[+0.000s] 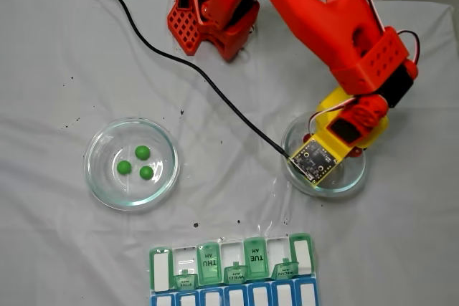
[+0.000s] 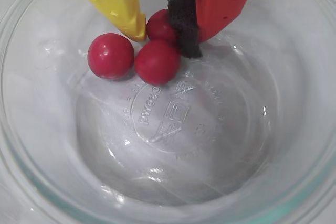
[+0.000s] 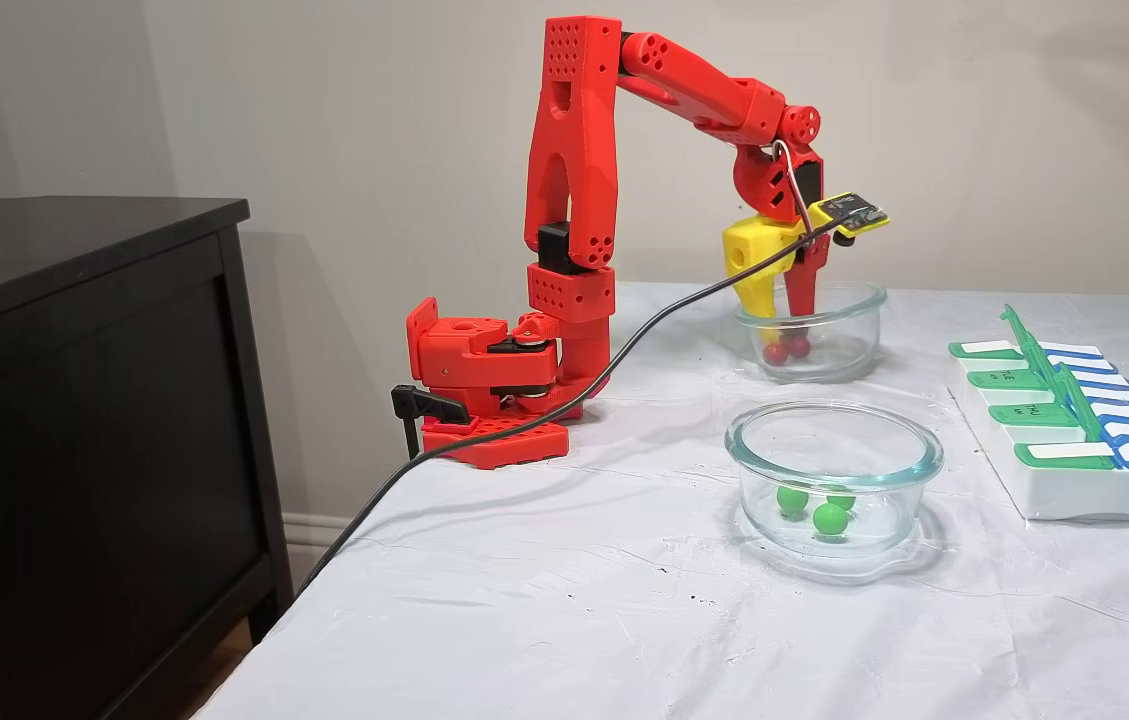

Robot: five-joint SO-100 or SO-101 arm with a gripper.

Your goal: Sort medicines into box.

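On the white cloth [image 3: 544,600], your gripper [image 2: 165,27] stands down in the far glass dish [image 3: 859,345] with fingers around 1 red pill [image 2: 158,23], so lift straight, then carry it to the pill organizer [image 1: 237,266].

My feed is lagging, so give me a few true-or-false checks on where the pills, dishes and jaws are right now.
1. Three green pills lie in one glass dish. True.
2. The gripper is down inside the dish of red pills. True.
3. The jaws are clamped on a green pill. False: they straddle a red pill; whether they grip it cannot be told.
4. A red pill already lies in the organizer. False: three red ones are in their dish, and none shows in the organizer's open compartments.
5. Some green organizer lids stand open. True.
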